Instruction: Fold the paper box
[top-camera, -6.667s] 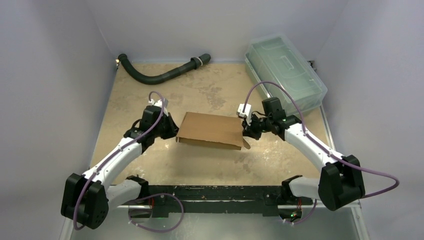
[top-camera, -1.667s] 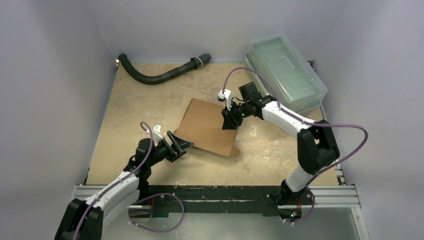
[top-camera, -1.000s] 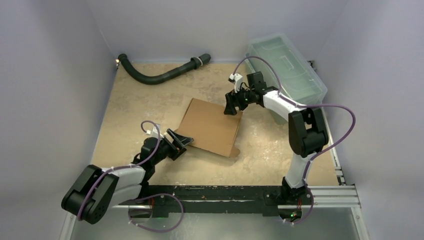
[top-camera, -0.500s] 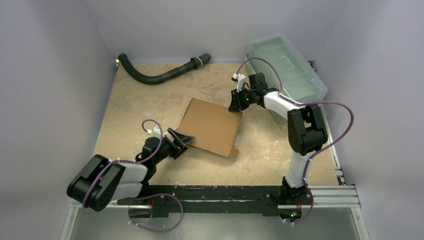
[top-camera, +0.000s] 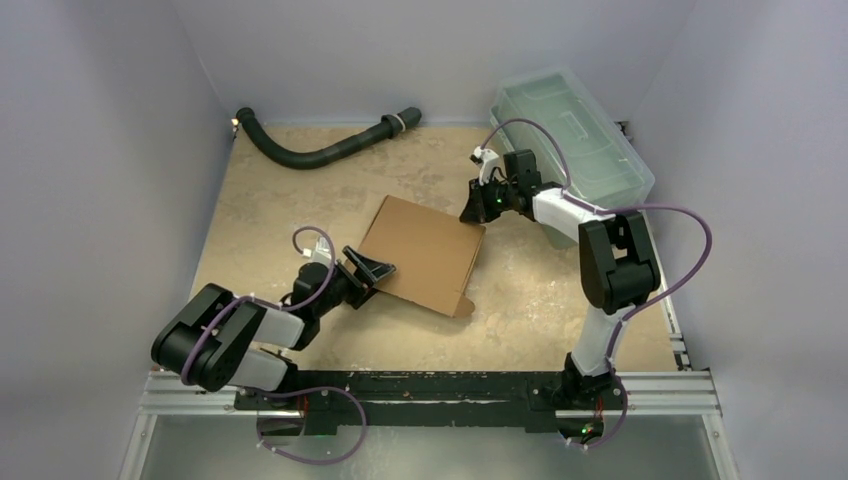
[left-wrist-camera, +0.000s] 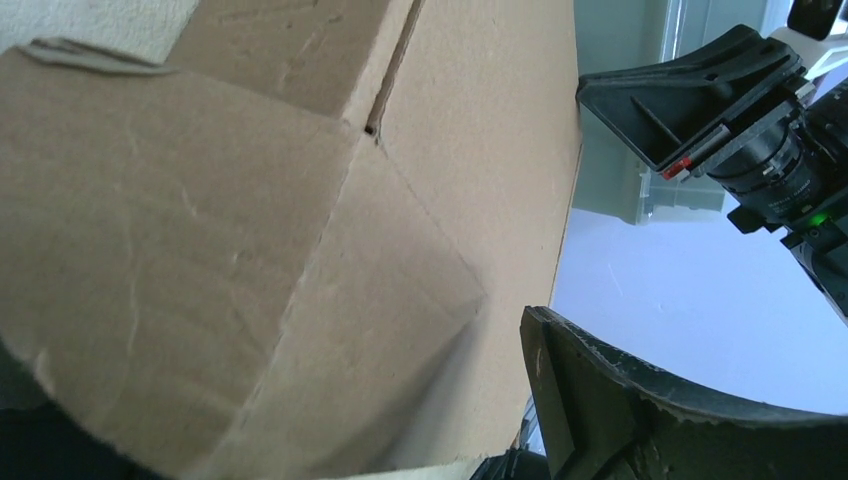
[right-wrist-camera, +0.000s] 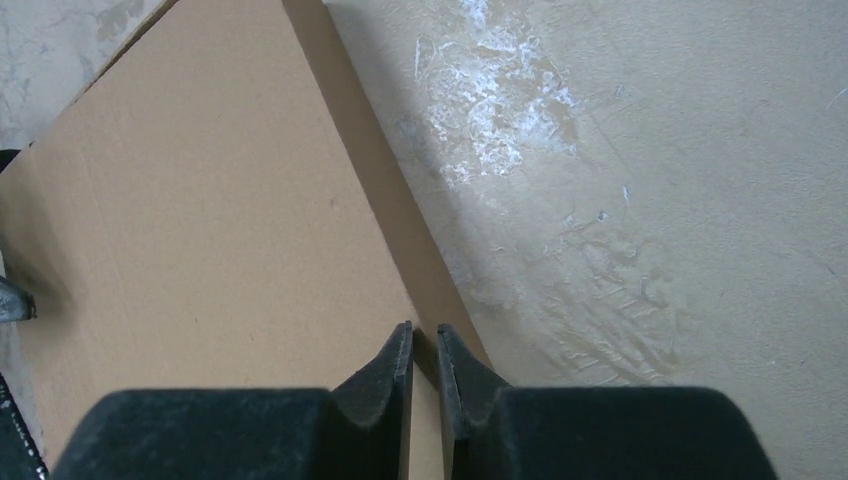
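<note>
Straddles the paper box's (top-camera: 420, 255) near corner with left gripper (top-camera: 378, 272) wide, pinches its far edge in narrow right gripper (right-wrist-camera: 424, 335).

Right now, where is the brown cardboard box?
Top view: the paper box lies at the table's centre, left of the clear bin, nearer than the black hose.

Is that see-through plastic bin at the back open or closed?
Closed. The plastic bin is covered edge to edge by its lid, which lies flat on top.
</note>
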